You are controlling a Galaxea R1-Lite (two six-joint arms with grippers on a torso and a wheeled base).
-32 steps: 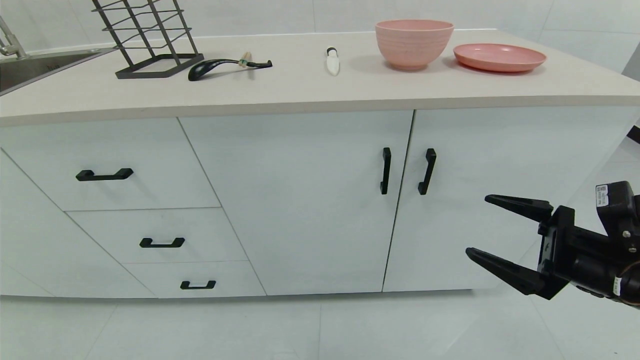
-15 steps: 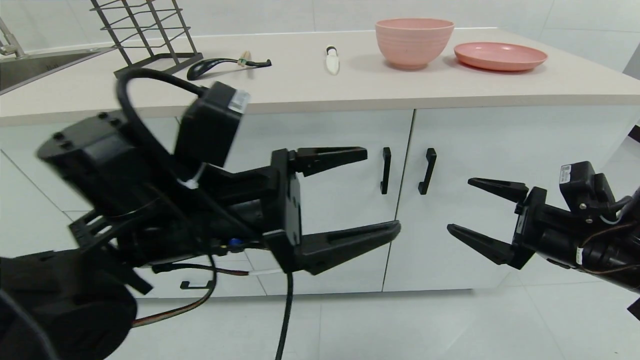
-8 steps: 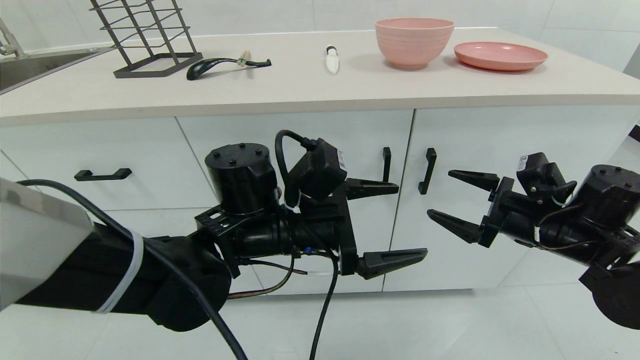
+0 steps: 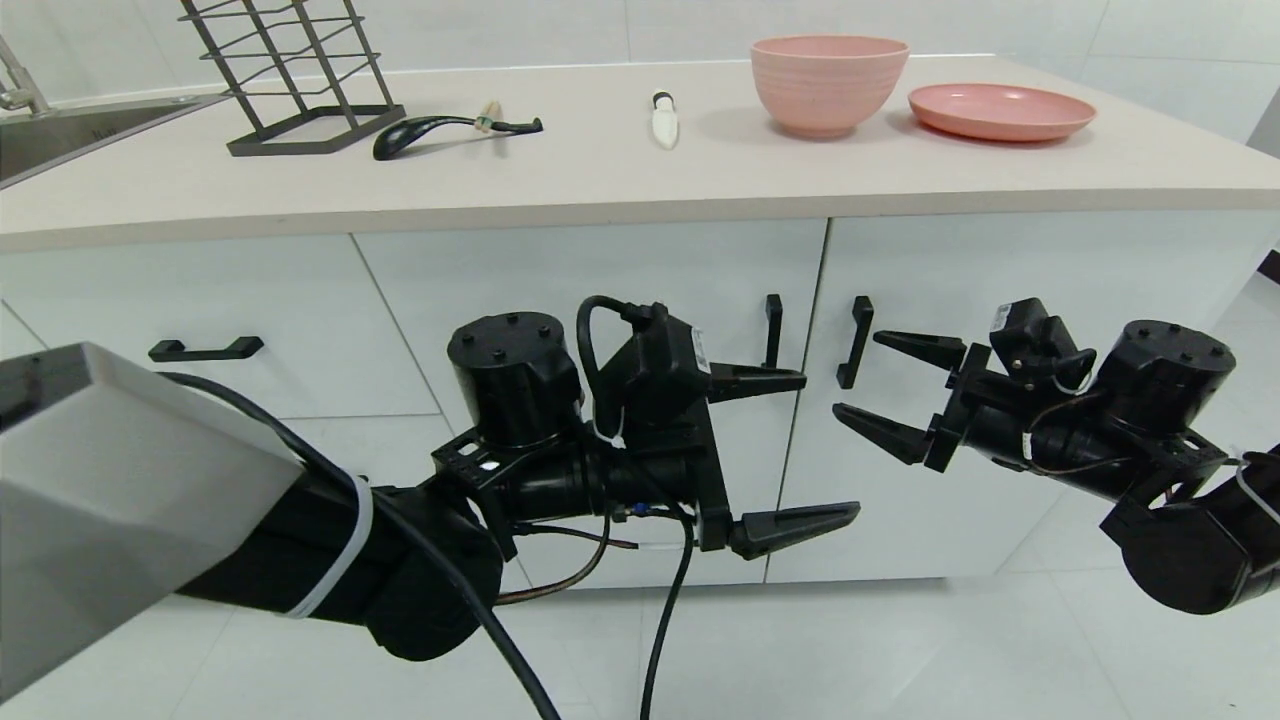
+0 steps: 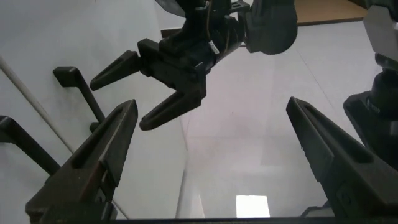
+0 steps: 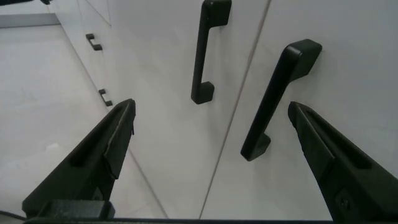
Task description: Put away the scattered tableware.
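On the countertop sit a pink bowl, a pink plate, a small white spoon and a black spoon. Both arms hang below the counter, in front of the white cabinet doors. My left gripper is open and empty, just left of the door seam. My right gripper is open and empty, close to the right door handle. In the right wrist view its fingertips flank the two door handles. The left wrist view shows the right gripper between its own fingers.
A black wire dish rack stands at the counter's back left, beside a sink. Three drawers with black handles fill the cabinet's left side. The left door handle is by the seam. Tiled floor lies below.
My left arm has come into view and stretched toward the cabinet doors. My right gripper has moved left toward the door handles, staying open.
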